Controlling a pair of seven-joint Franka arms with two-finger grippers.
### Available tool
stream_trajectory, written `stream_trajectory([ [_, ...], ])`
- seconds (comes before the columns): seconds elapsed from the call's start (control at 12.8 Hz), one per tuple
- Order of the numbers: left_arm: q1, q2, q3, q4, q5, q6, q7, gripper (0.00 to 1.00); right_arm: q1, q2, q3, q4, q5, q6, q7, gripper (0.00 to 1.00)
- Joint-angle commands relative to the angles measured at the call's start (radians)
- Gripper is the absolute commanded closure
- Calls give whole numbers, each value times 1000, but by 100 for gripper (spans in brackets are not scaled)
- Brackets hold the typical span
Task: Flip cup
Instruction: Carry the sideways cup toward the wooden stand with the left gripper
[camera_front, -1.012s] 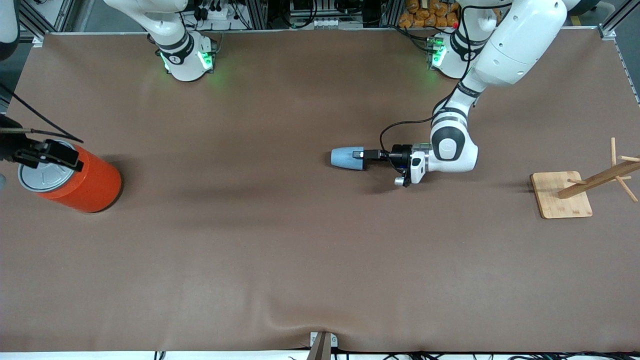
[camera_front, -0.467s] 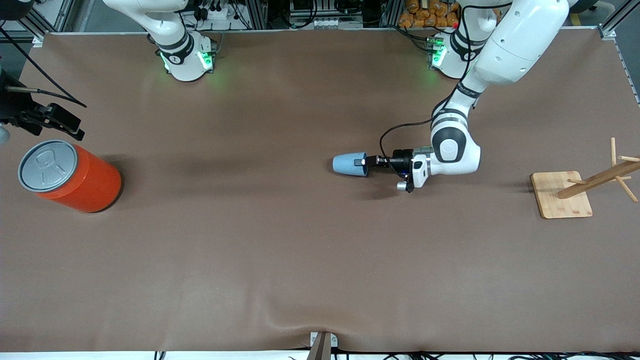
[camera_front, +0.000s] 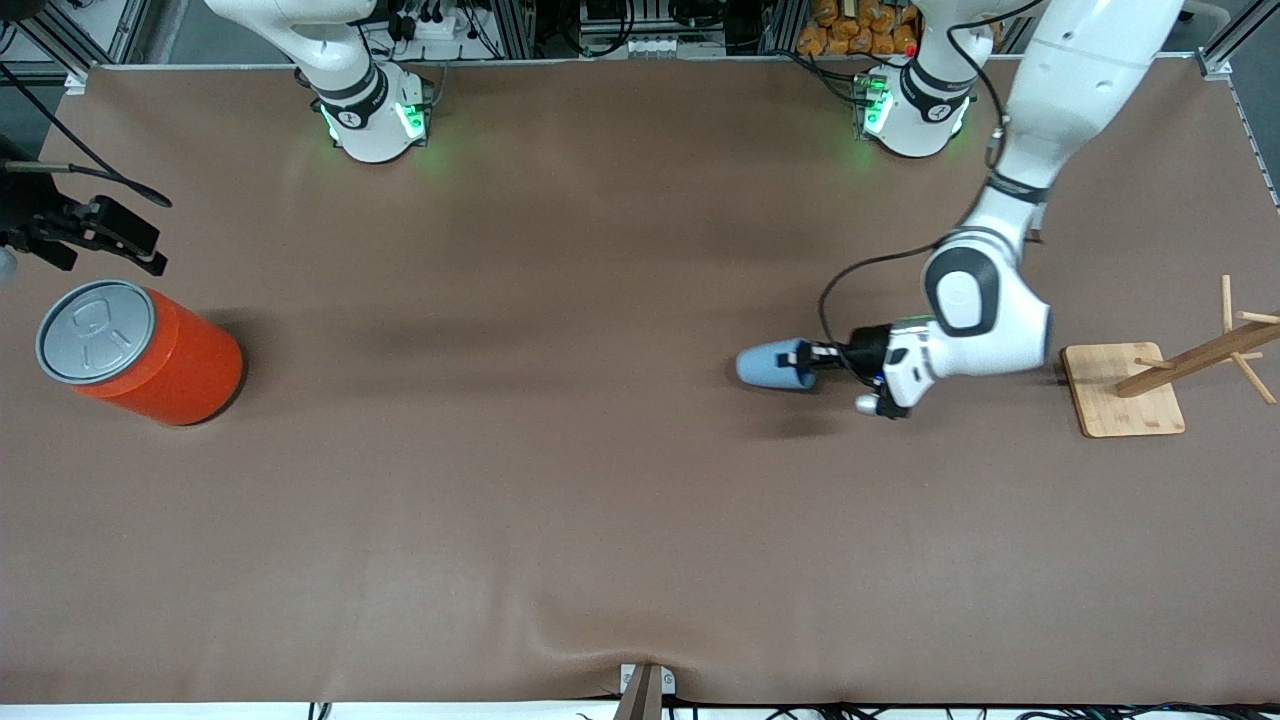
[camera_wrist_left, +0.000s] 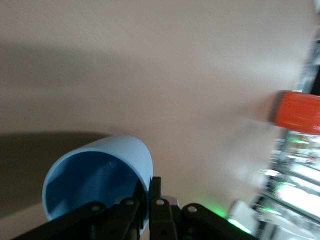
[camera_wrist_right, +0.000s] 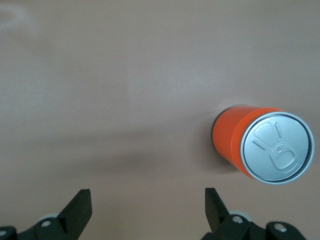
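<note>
The small light-blue cup (camera_front: 772, 365) hangs on its side above the table, its closed base toward the right arm's end. My left gripper (camera_front: 803, 360) is shut on the cup's rim, one finger inside and one outside. In the left wrist view the cup (camera_wrist_left: 107, 172) shows its dark blue inside, with my fingers (camera_wrist_left: 156, 200) clamped on its wall. My right gripper (camera_front: 120, 240) is open and empty, above the table beside the orange canister (camera_front: 150, 352) at the right arm's end. Its fingertips (camera_wrist_right: 82, 202) stand wide apart.
The orange canister with a grey lid also shows in the right wrist view (camera_wrist_right: 262, 145) and in the left wrist view (camera_wrist_left: 300, 111). A wooden peg rack on a square base (camera_front: 1122, 390) stands at the left arm's end of the table.
My left gripper has carried the cup toward the left arm's end of the table and lower in the front view. My right gripper has moved off the canister's top.
</note>
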Motion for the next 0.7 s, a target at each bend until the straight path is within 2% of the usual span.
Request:
stream_trajectory([
  [0.0, -7, -35, 40, 51, 225, 8, -139, 100, 9, 50, -22, 81, 4, -32, -32, 0],
  [0.39, -6, -113, 70, 54, 590, 10, -372, 100, 9, 49, -26, 81, 10, -41, -29, 0],
  [0.62, 25, -122, 67, 34, 678, 66, -423, 100, 7, 46, -24, 83, 8, -66, -33, 0],
])
